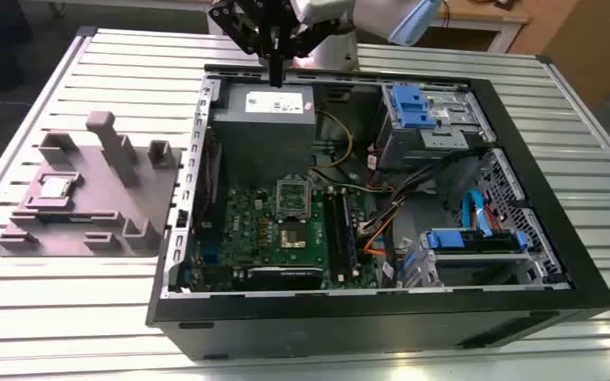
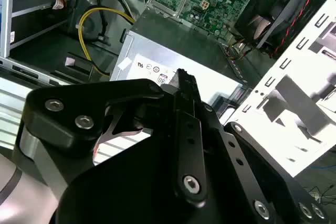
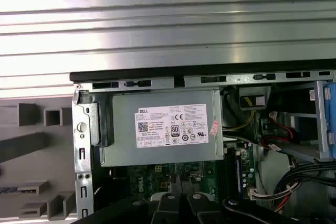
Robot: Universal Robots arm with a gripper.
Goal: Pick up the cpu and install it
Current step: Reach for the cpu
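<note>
Socket (image 1: pixel 292 235): set inside the open case (image 1: pixel 390 327), judged unfilled. Cpu (image 1: pixel 55 188): laid flat in the tray (image 1: pixel 152 198) on the counter (image 1: pixel 72 317), at the exterior view's left, well apart from the case; not yet picked up. End effector (image 1: pixel 276 75): held above the power supply (image 1: pixel 263 131), fingers closed together, nothing gripped.

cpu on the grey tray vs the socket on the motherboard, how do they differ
The cpu is a small silvery square; the socket is a larger metal-framed rectangle with a dark centre. The cpu lies on the grey tray outside the case, at the exterior view's left; the socket sits on the green motherboard inside the case. Both lie flat, facing up, and the gripper touches neither.
</note>
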